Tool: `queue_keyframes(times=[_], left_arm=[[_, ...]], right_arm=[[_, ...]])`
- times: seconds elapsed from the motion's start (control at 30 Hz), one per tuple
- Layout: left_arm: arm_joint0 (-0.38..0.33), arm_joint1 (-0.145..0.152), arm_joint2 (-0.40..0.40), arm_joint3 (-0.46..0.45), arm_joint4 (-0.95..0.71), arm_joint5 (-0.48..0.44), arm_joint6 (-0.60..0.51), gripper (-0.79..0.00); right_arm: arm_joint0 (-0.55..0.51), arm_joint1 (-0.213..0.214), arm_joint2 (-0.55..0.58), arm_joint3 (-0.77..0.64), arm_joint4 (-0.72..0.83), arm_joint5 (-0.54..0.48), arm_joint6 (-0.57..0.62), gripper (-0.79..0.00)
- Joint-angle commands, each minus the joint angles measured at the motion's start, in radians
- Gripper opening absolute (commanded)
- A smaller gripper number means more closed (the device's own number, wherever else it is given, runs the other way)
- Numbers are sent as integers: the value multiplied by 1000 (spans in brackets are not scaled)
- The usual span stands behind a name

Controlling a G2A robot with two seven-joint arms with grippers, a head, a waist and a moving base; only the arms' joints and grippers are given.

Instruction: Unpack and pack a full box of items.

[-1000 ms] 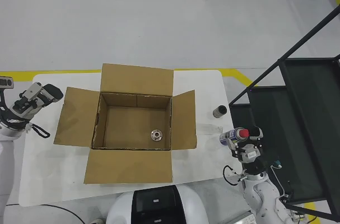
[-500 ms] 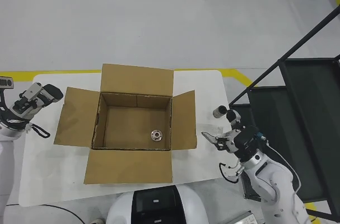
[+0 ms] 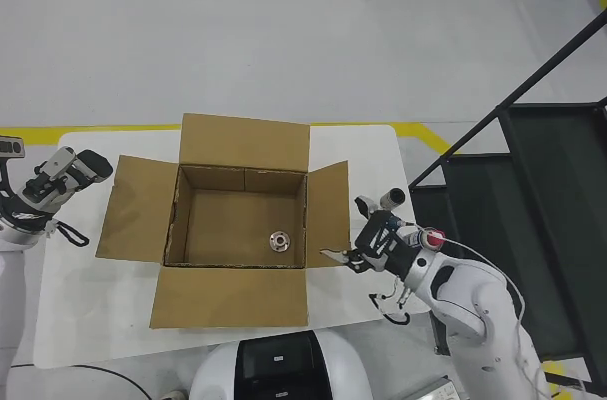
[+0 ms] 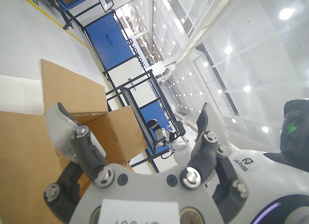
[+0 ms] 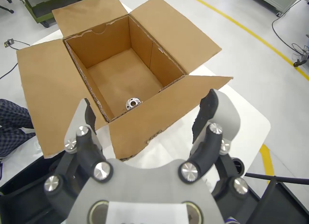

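Corrugated cardboard box (image 3: 245, 140), flaps out, one round shiny metal flange (image 3: 279, 240) inside; left claw (image 4: 130, 109) and right claw (image 5: 148, 100) both spread.

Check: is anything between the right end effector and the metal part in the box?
Only the box flap and side wall do; the right end effector, open, hovers above that flap, the metal part reachable from above.
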State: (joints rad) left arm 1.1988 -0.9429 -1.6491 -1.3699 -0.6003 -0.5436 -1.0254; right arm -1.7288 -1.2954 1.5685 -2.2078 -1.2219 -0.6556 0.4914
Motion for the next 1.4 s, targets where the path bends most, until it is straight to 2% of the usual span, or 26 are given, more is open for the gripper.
queue_keyframes(times=[0.0, 0.53, 0.67, 0.73, 0.8, 0.9, 1.0, 1.2, 1.37], left_arm=[[0, 0, 0, 0, 0, 0, 0, 0], [0, 0, 0, 0, 0, 0, 0, 0], [0, 0, 0, 0, 0, 0, 0, 0], [0, 0, 0, 0, 0, 0, 0, 0], [0, 0, 0, 0, 0, 0, 0, 0], [0, 0, 0, 0, 0, 0, 0, 0], [0, 0, 0, 0, 0, 0, 0, 0], [0, 0, 0, 0, 0, 0, 0, 0], [0, 0, 0, 0, 0, 0, 0, 0]], right_arm=[[1, 0, 0, 0, 3, 5, 1, 0], [1, 0, 0, 0, 3, 5, 1, 0], [46, 5, -44, -34, -38, 15, 94, 0], [103, 7, -90, -30, -19, 4, 185, 0], [189, 7, -165, 0, 10, -4, 340, 0], [365, 0, -308, 60, 69, 4, 539, 0], [538, -17, -458, 157, 95, 55, 674, 0], [799, -70, -698, 433, 128, 195, 793, 0], [916, -114, -824, 620, 138, 305, 825, 0]])
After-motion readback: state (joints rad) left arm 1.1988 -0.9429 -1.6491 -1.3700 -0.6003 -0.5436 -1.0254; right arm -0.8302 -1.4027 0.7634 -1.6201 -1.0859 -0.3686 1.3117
